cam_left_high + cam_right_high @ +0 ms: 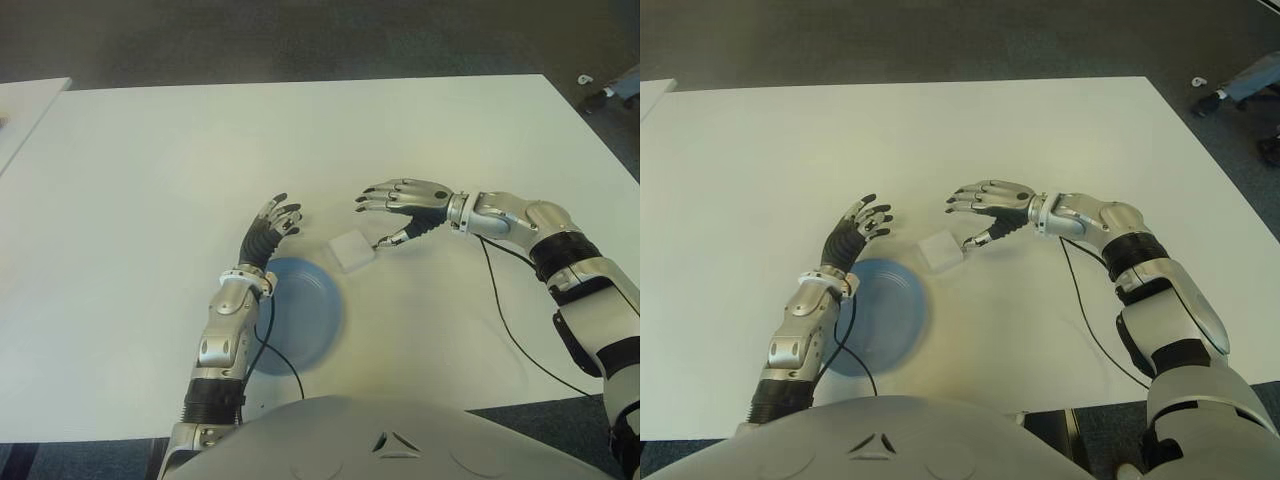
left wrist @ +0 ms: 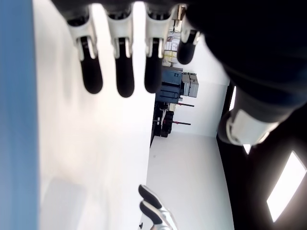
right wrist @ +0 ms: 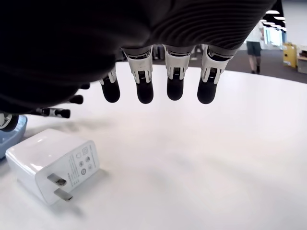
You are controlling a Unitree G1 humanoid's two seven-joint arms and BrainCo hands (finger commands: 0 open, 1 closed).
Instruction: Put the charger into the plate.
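- The charger (image 1: 351,250) lies on the worktop (image 1: 150,180) just beside the far right rim of the blue plate (image 1: 310,320), nothing between them.
- Left robot hand (image 1: 277,222), fingers spread, hovers just left of the charger.
- Right robot hand (image 1: 400,205) hangs open just right of the charger.
- Worktop beyond the charger is bare.

The light is bright and even. The big flat white table (image 1: 150,200) shines pale, with soft small shadows. In the left wrist view, long ceiling lamps (image 2: 286,186) glare, and the dark fingertips (image 2: 91,76) up close look blurry.
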